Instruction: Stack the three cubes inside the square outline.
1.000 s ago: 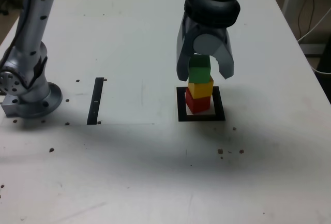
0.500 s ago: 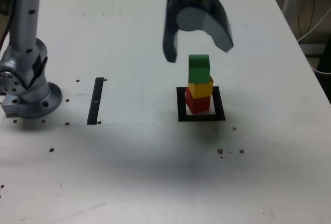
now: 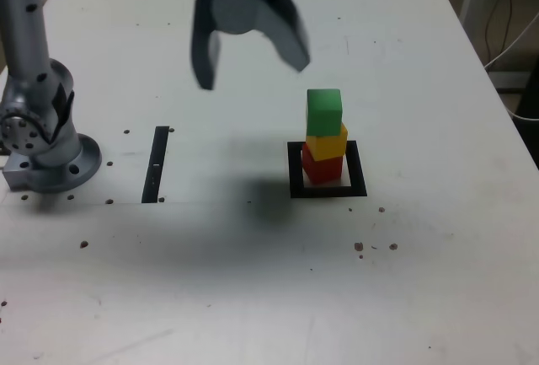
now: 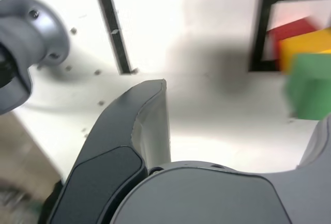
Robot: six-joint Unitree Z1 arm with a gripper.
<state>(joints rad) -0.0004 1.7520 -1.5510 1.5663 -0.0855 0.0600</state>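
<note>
In the exterior view the white table (image 3: 253, 281) carries a stack of three cubes standing inside the square outline (image 3: 328, 189), a thick black frame with a pale centre, a little toward three o'clock from the middle of the picture. The red cube (image 3: 322, 167) sits at the bottom within the frame, the yellow cube (image 3: 327, 142) rests on it slightly turned, and the green cube (image 3: 324, 111) tops the pile, upright and roughly aligned. The gripper (image 3: 250, 56) hangs above the table toward eleven o'clock from the stack, well apart from it; its two dark jaws are spread wide and nothing sits between them. At nine o'clock of the view stands the silver arm base (image 3: 46, 142), and between it and the frame lies a thin black strip (image 3: 157, 164), with small dark specks scattered over the tabletop. A soft shadow falls on the table just beside the frame on its nine o'clock side. In the wrist view one dark grey finger (image 4: 139, 125) of the gripper fills the foreground, with a sliver of the other at the picture's edge, the gap between them empty. Beyond it the green cube (image 4: 309, 92), yellow cube (image 4: 305, 45) and red cube (image 4: 289, 30) show blurred, overlapping one corner of the square outline (image 4: 258, 32). The black strip (image 4: 113, 25) and the arm base (image 4: 26, 43) also appear.
</note>
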